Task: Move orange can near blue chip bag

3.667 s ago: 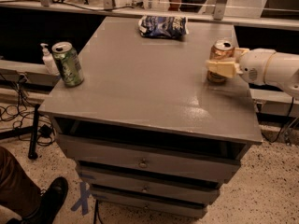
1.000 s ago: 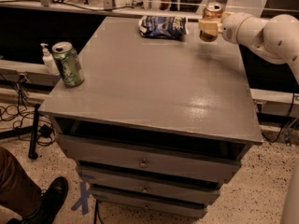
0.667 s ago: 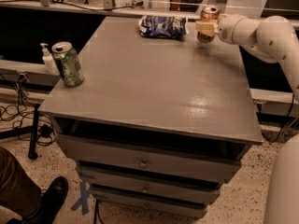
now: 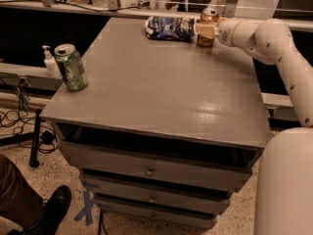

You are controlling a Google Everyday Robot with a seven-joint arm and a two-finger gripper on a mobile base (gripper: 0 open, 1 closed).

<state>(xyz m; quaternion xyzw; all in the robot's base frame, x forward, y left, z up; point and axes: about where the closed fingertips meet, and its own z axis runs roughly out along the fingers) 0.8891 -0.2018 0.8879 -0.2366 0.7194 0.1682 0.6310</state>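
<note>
At the lower left of the frame a dark shoe (image 4: 51,210) rests on the speckled floor. A white pump bottle (image 4: 48,61) stands just behind the desk (image 4: 161,97), beside a green can (image 4: 72,68) on its left edge; the can's pale markings cannot be read. At upper centre lies the blue chip bag (image 4: 168,27), its white print illegible. Just to its right stands the orange can (image 4: 209,17), with the tool (image 4: 206,31) clamped around it. The white arm (image 4: 274,38) reaches in from the right.

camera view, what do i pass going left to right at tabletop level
pump bottle, green can, blue chip bag, orange can held in the end effector at the table's far edge, white arm
</note>
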